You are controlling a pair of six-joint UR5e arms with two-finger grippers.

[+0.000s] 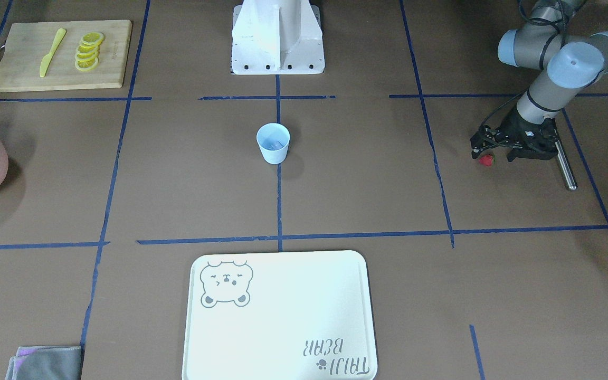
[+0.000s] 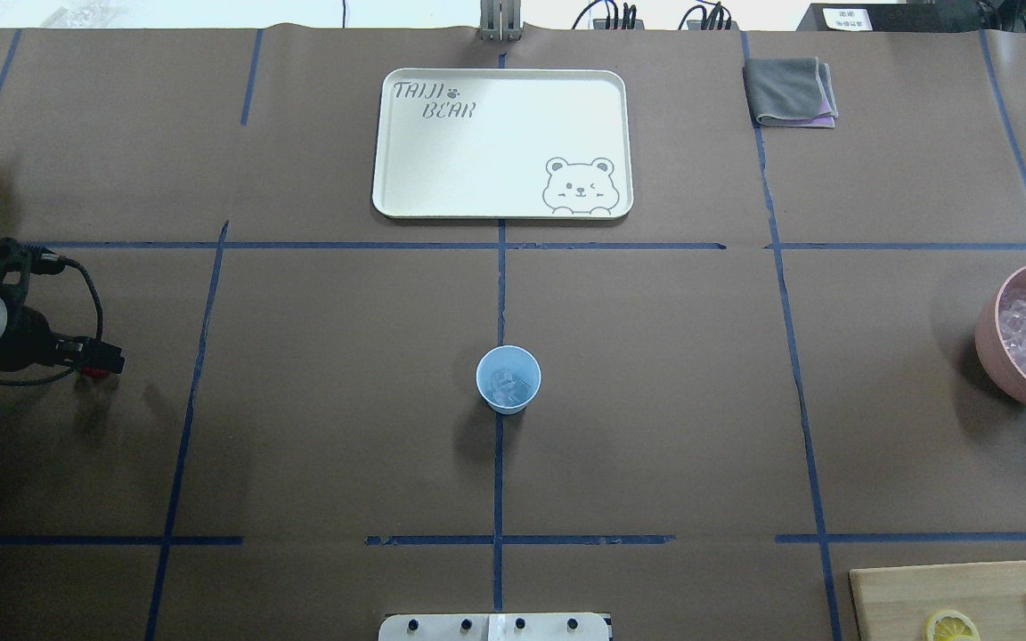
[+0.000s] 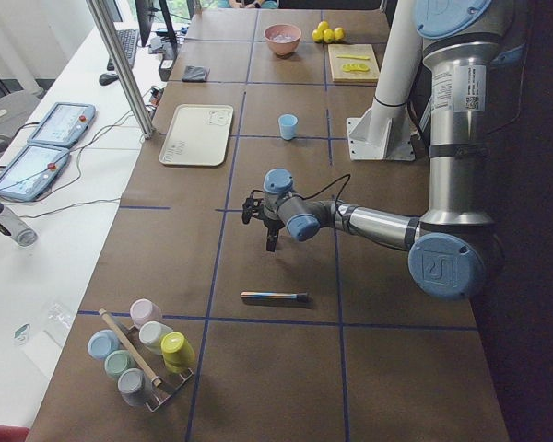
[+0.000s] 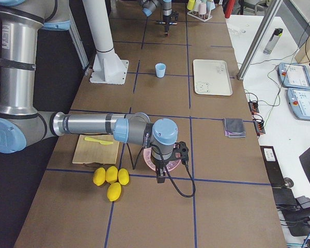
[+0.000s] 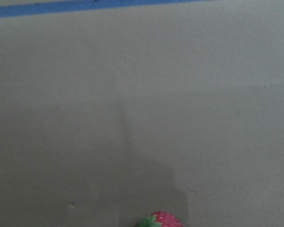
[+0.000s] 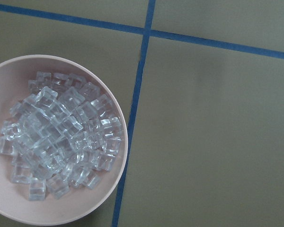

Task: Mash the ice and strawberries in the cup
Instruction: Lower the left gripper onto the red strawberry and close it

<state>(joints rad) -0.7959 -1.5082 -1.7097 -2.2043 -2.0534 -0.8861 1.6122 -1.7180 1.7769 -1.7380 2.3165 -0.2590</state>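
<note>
- Far left of the overhead view: the left jaws sit low over the counter [image 2: 655,401]. The strawberry [image 1: 487,160] is right at their tip, well apart from the cup. Whether the jaws are released or clenched on it cannot be told.
- Beside the left jaws: a metal rod [image 1: 565,166] lies flat on the counter.
- Centre: the cup [image 1: 273,153] stands upright on a blue tape line and holds a few cubes of ice [image 2: 508,385]. It is far from both pairs of jaws.
- Beyond the cup: a bear-print tray [image 2: 495,151], with a folded grey cloth [image 2: 789,89] to its right.
- Far right: a pink bowl [image 2: 989,343] is heaped with ice cubes [image 6: 61,137]. The right jaws hang above it, and their state cannot be told.
- Near right corner: a cutting board [image 1: 19,58] carries lemon slices [image 1: 88,50] and a yellow knife [image 1: 52,51].
</note>
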